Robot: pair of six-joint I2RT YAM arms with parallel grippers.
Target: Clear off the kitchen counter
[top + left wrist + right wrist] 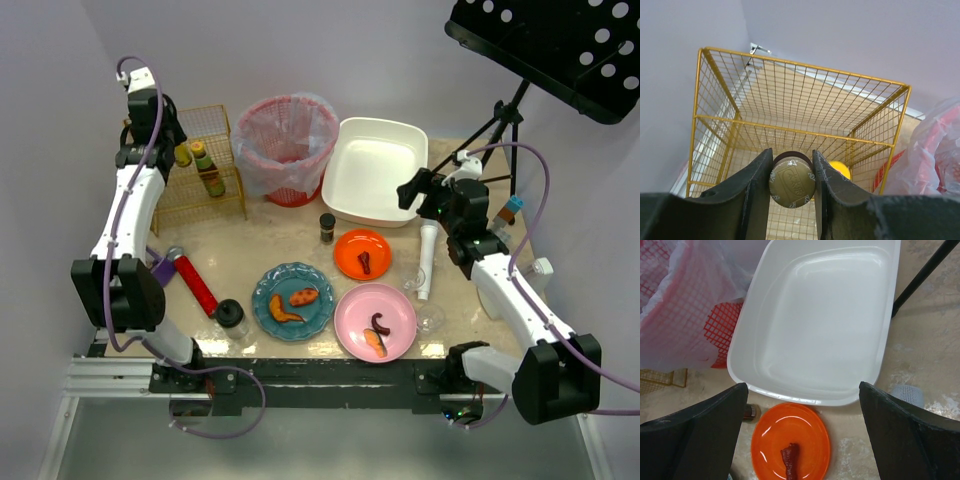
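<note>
Your left claw [791, 161] is part closed on a bottle [792, 187], pinching its sides above the rack [805, 67]. Release off-centre and it could strike the wire or the yellow cap [840, 169] inside, and tip. The bin [935, 150] crowds the rack's right side. Your right claw [802, 390] hangs wide open, empty, over the tub [815, 325] and orange plate [790, 432]. The counter [250, 255] below carries 3 plates.
</note>
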